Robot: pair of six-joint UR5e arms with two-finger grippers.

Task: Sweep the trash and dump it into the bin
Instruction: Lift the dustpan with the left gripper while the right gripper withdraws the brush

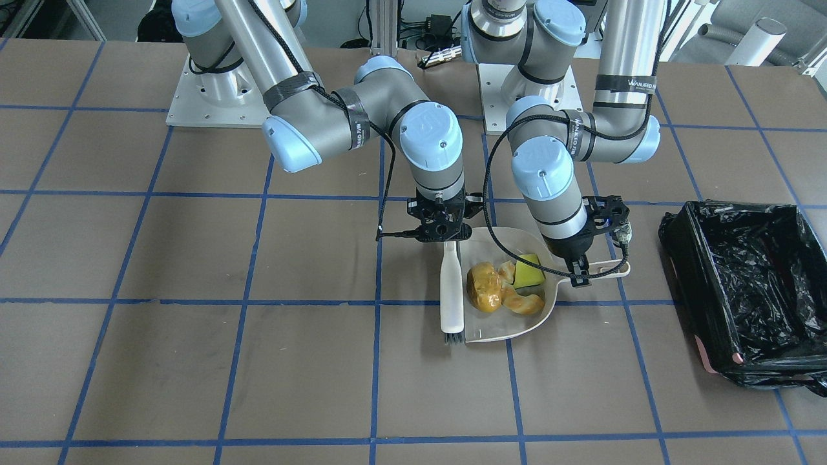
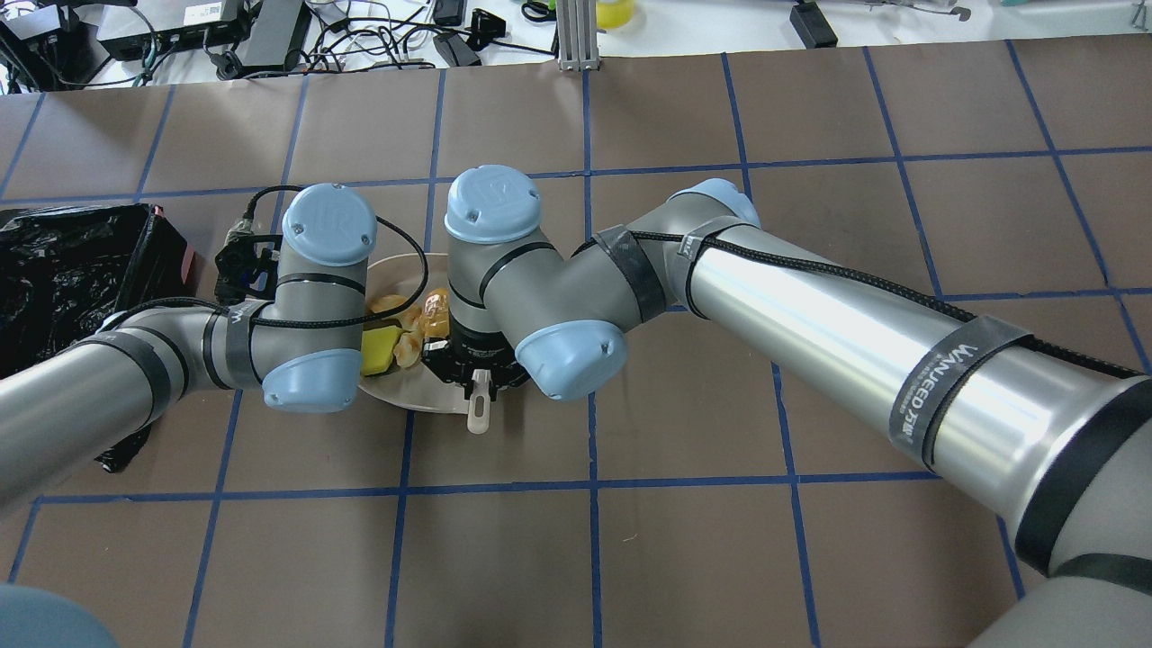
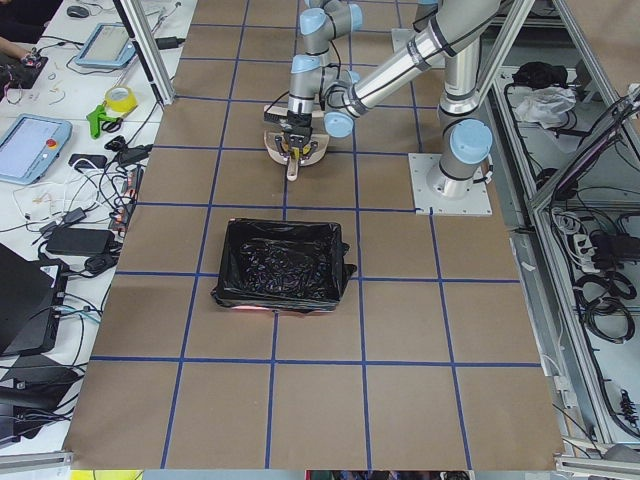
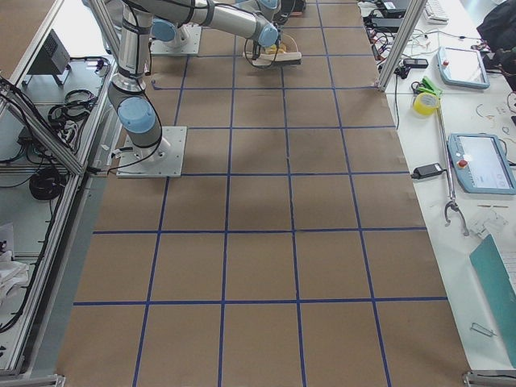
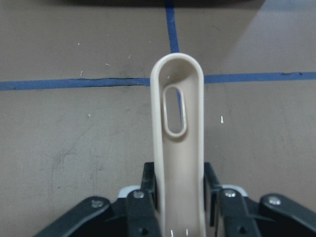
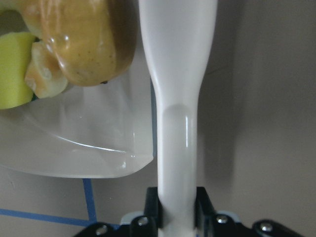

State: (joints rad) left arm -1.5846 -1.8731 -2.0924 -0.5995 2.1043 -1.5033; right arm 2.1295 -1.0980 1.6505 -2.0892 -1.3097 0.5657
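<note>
Brown tabletop (image 1: 194,361) gridded with blue tape, seen from across: brush, loaded dustpan and bin, left to right.
Farthest left, the right hand (image 1: 450,242) points straight down, its fingers closed tight on the handle of the white brush (image 1: 452,290), which lies just beside the dustpan's side wall with its dark bristles at the pan's open edge. Next, the beige dustpan (image 1: 491,329) sits flat and holds all three pieces of trash bunched together: the glossy amber lump (image 1: 483,287), the tan half-ring (image 1: 523,302) and the yellow wedge (image 1: 530,271). Right of them, the left hand (image 1: 577,271) is clamped on the dustpan's slotted handle, as its wrist view shows. Farthest right, well apart from the pan, stands the bin (image 1: 681,278), lined with crinkled black plastic, pink rim showing at its near corner.
</note>
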